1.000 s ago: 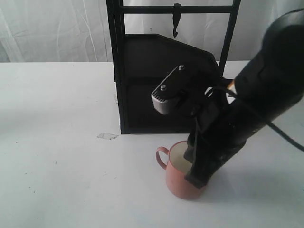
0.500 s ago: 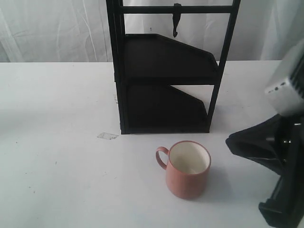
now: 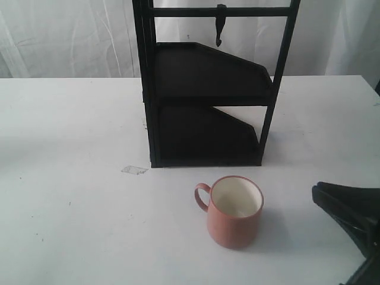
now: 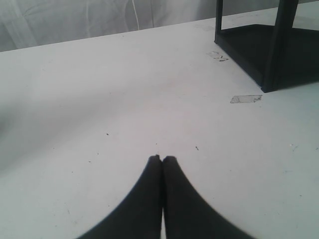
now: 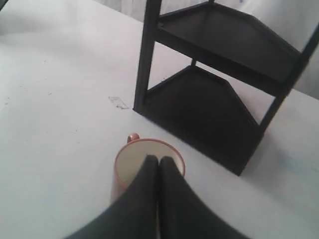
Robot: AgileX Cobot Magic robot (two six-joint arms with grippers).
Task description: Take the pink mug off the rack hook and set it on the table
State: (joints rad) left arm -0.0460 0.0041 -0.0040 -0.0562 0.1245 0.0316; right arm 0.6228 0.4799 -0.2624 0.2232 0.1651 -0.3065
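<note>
Right wrist view: right pincer [image 5: 158, 160] closed and empty, clear of the pink mug [image 5: 130, 167] standing on the table [image 5: 60, 124].

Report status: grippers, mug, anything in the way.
Left gripper shut, empty. Right gripper shut, empty, apart from the pink mug. Mug upright on the table, in front of the rack; rack hook bare. Nothing blocking it.
</note>
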